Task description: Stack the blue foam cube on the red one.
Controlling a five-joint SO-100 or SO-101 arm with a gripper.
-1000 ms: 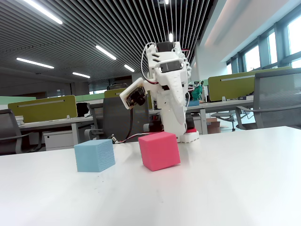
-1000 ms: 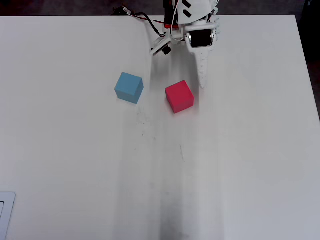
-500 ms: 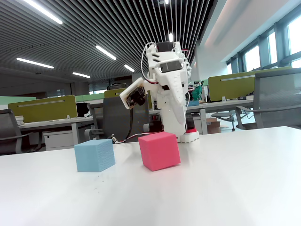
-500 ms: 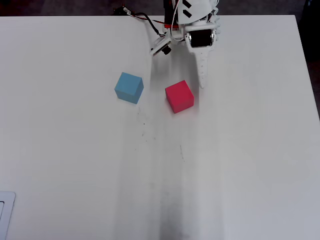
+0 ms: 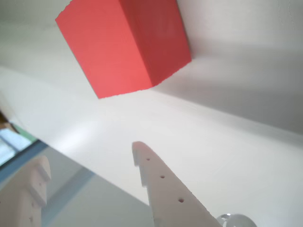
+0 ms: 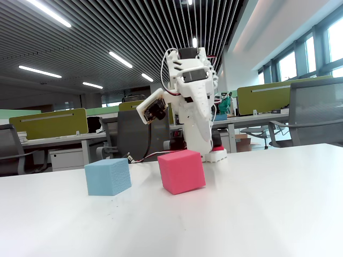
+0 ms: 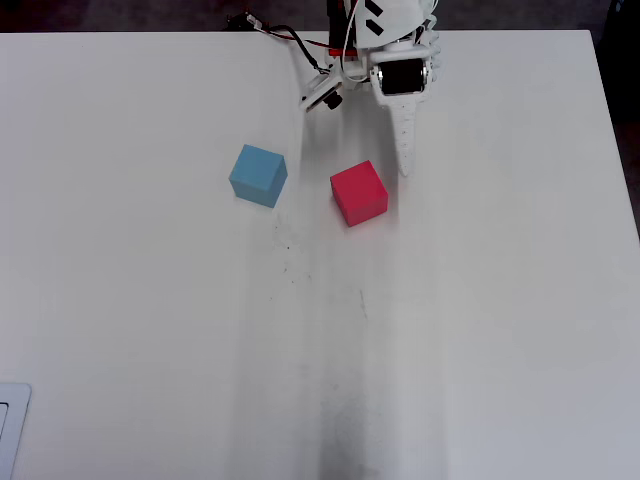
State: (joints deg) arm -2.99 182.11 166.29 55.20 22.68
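On the white surface [image 7: 480, 300], overhead view, left to right: the blue foam cube [image 7: 258, 175] resting alone; the red one [image 7: 359, 193], apart from it on the right; the tool [image 7: 405, 170] just beyond the red cube's far right corner, empty. Wrist view: fingers [image 5: 165, 189] slightly parted, holding nothing.

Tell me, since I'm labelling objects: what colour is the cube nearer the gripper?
Pinkish-red; the red one shows best in the overhead view, beside the gripper.
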